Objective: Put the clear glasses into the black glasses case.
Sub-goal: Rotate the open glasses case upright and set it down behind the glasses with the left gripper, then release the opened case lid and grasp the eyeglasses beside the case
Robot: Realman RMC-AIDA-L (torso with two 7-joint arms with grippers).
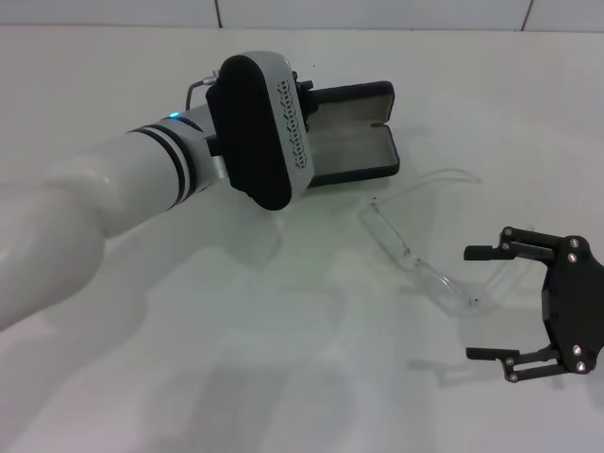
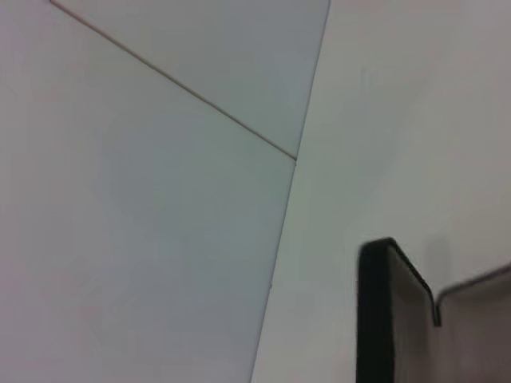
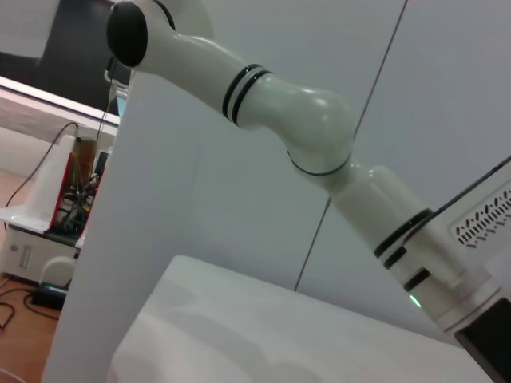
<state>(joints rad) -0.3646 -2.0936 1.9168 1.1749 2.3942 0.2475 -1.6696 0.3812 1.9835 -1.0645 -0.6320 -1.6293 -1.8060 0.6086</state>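
The case (image 1: 354, 132) lies open at the far side of the white table (image 1: 283, 359), its grey lining turned up so the glasses can be dropped straight in. The left gripper (image 1: 304, 99) is placed over the case's left end, apparently to steady it; whether its fingers are apart or together cannot be told, since they are hidden behind the wrist housing. An edge of the case (image 2: 375, 311) is seen close up in the left wrist view. The glasses (image 1: 415, 255) rest on the table between the case and the right gripper (image 1: 481, 302), untouched. That gripper's 2 fingers are spread wide and aimed at the glasses' near end, likely set for a grasp.
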